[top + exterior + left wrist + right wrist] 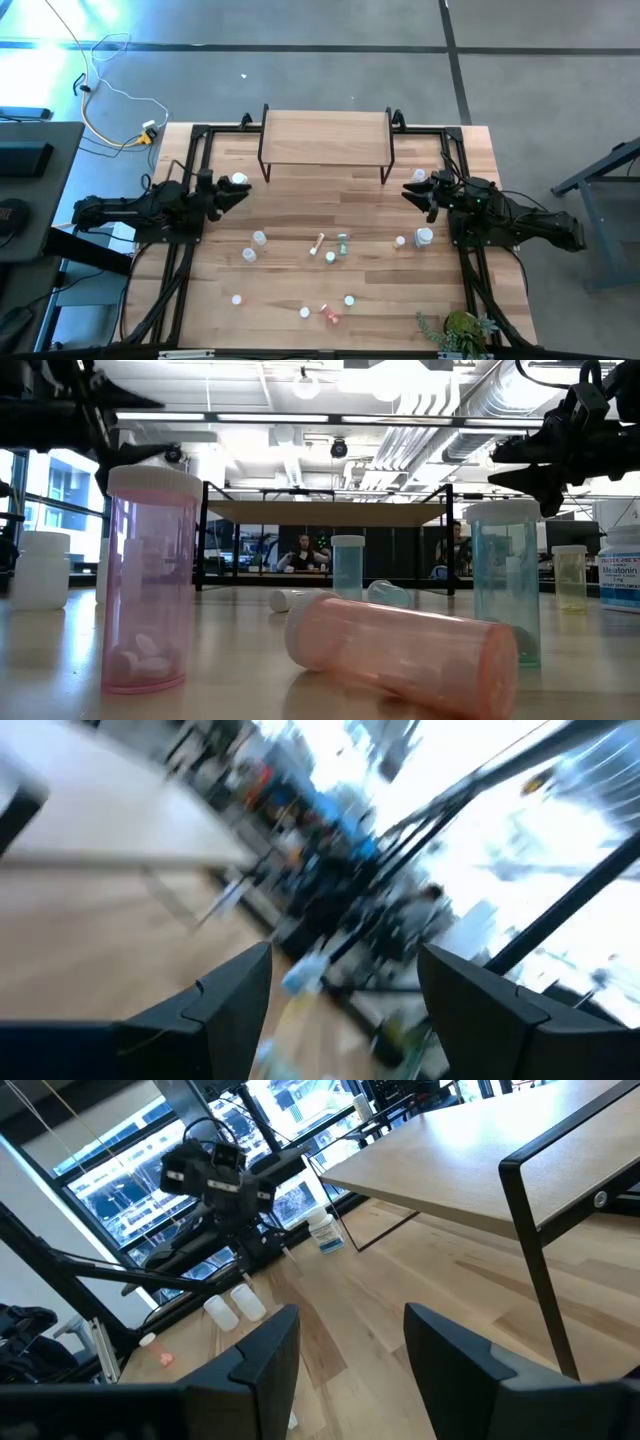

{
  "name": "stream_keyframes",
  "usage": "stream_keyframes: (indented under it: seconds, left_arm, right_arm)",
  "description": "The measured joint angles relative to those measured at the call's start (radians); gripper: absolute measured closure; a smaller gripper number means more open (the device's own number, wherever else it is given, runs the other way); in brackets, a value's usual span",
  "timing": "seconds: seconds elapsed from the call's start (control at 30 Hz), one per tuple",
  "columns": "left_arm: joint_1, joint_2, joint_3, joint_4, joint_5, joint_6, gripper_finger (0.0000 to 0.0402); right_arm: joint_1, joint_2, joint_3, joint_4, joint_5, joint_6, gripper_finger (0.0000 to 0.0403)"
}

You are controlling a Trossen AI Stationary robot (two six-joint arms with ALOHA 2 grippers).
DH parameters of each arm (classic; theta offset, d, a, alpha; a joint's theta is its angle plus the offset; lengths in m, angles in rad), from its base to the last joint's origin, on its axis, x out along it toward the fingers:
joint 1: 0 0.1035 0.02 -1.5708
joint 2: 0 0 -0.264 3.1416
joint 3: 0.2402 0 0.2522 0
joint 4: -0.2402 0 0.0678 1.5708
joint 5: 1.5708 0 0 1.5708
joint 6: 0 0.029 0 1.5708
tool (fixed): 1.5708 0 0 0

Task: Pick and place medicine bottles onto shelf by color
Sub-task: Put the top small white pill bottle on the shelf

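Small medicine bottles lie scattered over the wooden table's near half: a clear one point(260, 238), a green one point(343, 242), a pink-red one point(329, 316), a white one point(424, 237) and others. In the low view a pink bottle point(150, 585) stands upright and a pink-orange one point(400, 650) lies on its side. The shelf point(325, 135) stands on black legs at the far edge, its board bare. My left gripper point(243, 193) hovers at the left, open and empty, as the left wrist view shows point(345, 990). My right gripper point(408, 190) hovers at the right, open and empty point(350, 1345).
White bottles stand beside each arm point(240, 181) point(418, 176). Black frame rails point(180, 270) run along both table sides. A small plant point(460, 328) sits at the near right corner. People point(305, 552) sit in the room beyond the table.
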Motion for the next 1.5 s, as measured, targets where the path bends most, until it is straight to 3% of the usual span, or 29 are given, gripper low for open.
stream_keyframes:
  seconds: [0.1,0.3,0.77,1.03,1.5]
  left_arm:
    - [0.000,0.000,0.010,0.110,-0.028,0.038,0.0161]
    - [0.000,0.020,0.124,0.080,-0.033,0.193,0.0161]
    - [0.000,0.320,0.454,-0.360,0.026,0.436,0.0161]
    - [-0.001,0.483,0.500,-0.481,0.157,0.501,0.0161]
    - [-0.088,0.695,0.500,-0.588,0.174,0.511,0.0161]
  right_arm:
    - [0.000,0.000,0.000,0.000,0.000,0.000,0.0231]
    - [0.000,0.000,0.000,0.000,0.000,0.000,0.0231]
    - [0.000,0.000,0.000,0.000,0.000,0.000,0.0231]
    - [0.000,0.000,0.000,0.000,0.000,0.000,0.0231]
    - [0.000,0.000,0.000,0.000,0.000,0.000,0.0231]
